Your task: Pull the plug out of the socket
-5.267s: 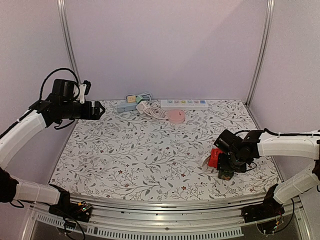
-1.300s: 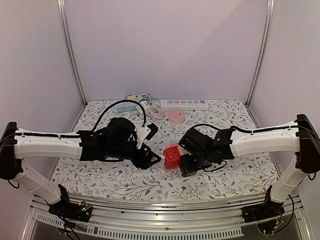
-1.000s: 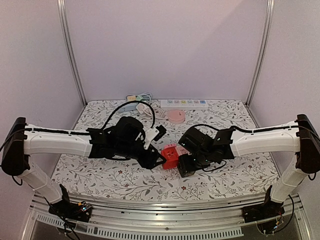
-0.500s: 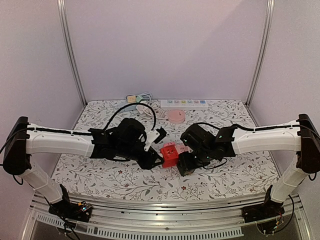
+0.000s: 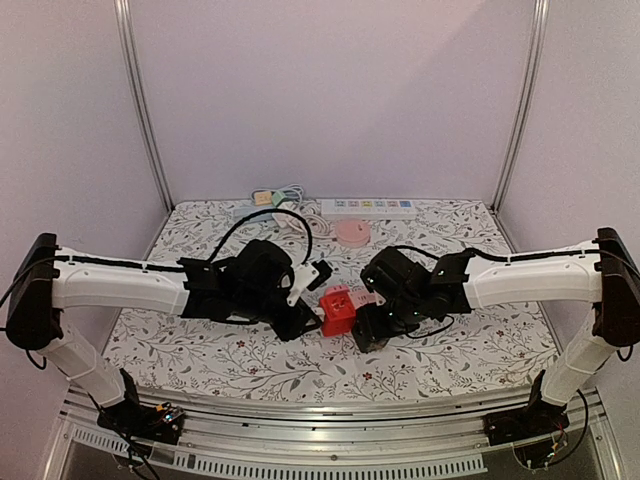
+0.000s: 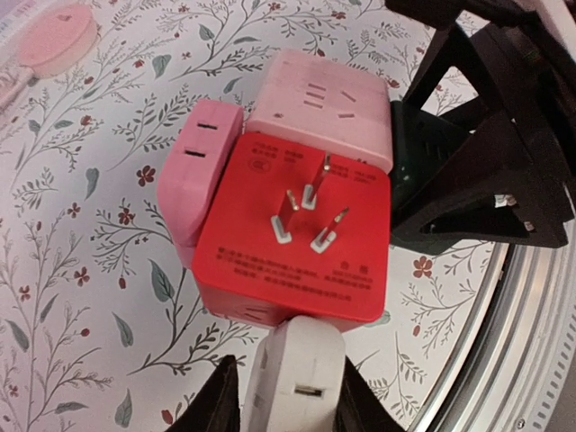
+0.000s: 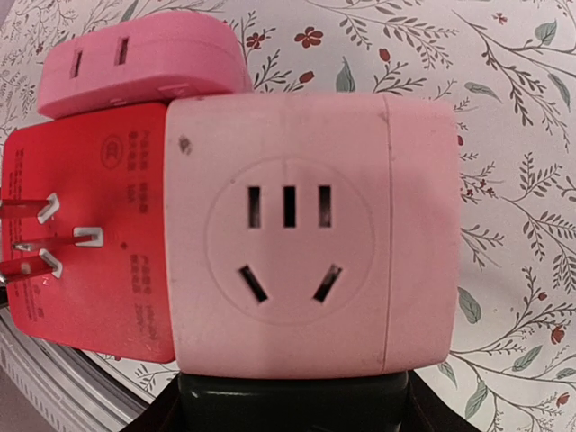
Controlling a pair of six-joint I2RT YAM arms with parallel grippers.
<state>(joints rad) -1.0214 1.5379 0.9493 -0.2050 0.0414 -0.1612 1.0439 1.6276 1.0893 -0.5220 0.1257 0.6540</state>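
The socket is a red and pink cube (image 5: 338, 308) held just above the table's middle, its red pronged face (image 6: 297, 234) showing in the left wrist view and its pink face (image 7: 297, 234) in the right wrist view. A white plug (image 6: 297, 360) sticks out of the cube's left side, and my left gripper (image 6: 290, 389) is shut on it, a black finger (image 6: 220, 400) against each side. A black plug (image 7: 292, 400) sits under the pink face with my right gripper (image 7: 292, 416) shut on it. A pink adapter (image 6: 193, 175) hangs on another side. The two grippers (image 5: 308, 322) (image 5: 365, 330) face each other across the cube.
A white power strip (image 5: 366, 207), a round pink object (image 5: 351, 232), a coiled white cable (image 5: 300, 222) and a small blue strip (image 5: 262, 203) lie along the back wall. Metal posts (image 5: 140, 110) stand at the back corners, and a rail (image 5: 320, 415) runs along the front edge.
My left arm has swung in from the left to the cube, and its jaws have narrowed onto the white plug. My right gripper has closed on the black plug and lifted the cube slightly.
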